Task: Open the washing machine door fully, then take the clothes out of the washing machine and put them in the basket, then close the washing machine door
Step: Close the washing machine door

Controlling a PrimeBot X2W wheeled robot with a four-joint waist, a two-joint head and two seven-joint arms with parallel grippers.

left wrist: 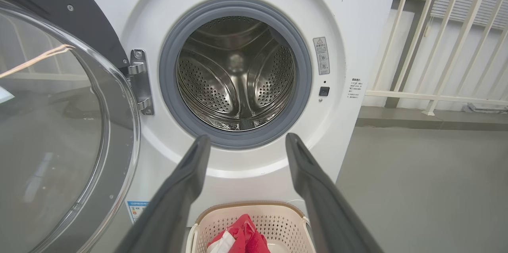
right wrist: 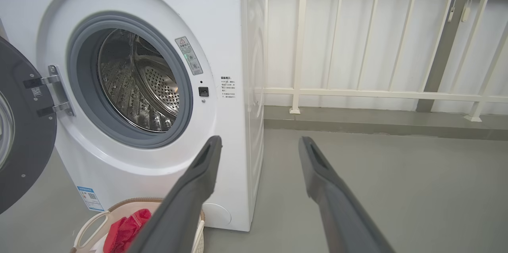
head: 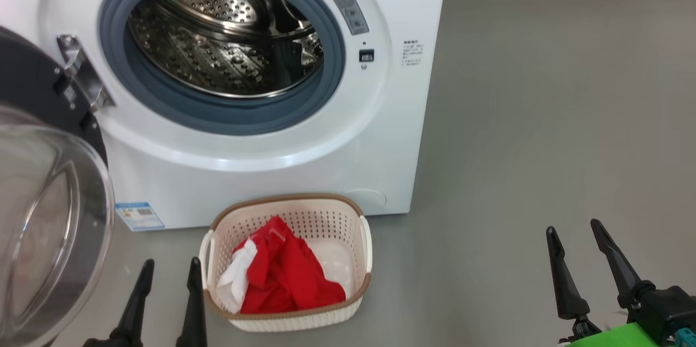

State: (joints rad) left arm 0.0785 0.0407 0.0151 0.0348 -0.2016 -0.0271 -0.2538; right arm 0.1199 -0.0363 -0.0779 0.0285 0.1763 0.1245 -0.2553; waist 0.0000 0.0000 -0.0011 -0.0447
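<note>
**Laundry in the basket, door left to close**

A white front-loading washing machine (head: 261, 173) stood on a grey floor (head: 544, 118). The washing machine door (head: 49, 216), a round black-rimmed frame with a bulging clear glass bowl, was swung wide to the robot's left on its metal hinge (head: 84, 72). It was well clear of the opening.

Inside the grey rubber ring (head: 163, 107), the perforated steel drum (head: 217, 37) showed bare metal. No fabric was visible in the parts I could see from the three viewpoints.

The basket (head: 288, 200), cream plastic with a brown woven-look rim, sat on the floor just in front of the machine's lower front edge, below the opening. The clothes (head: 288, 276) lay heaped inside it as a crumpled bright red bundle. A white part showed at the side nearest the robot's left.

The left end effector (head: 171, 262) hung low just beside the basket's left handle, between the basket and the door. Its two dark fingers were spread wide and held nothing. The right end effector (head: 573, 225) hung well apart to the right over bare floor, likewise spread wide and empty. A pale railing (right wrist: 357, 46) ran behind the machine.

By my judgement, the opening and unloading were done. What remained was to swing the door back onto the rubber ring and press it closed. The left arm looked better placed for that.
</note>
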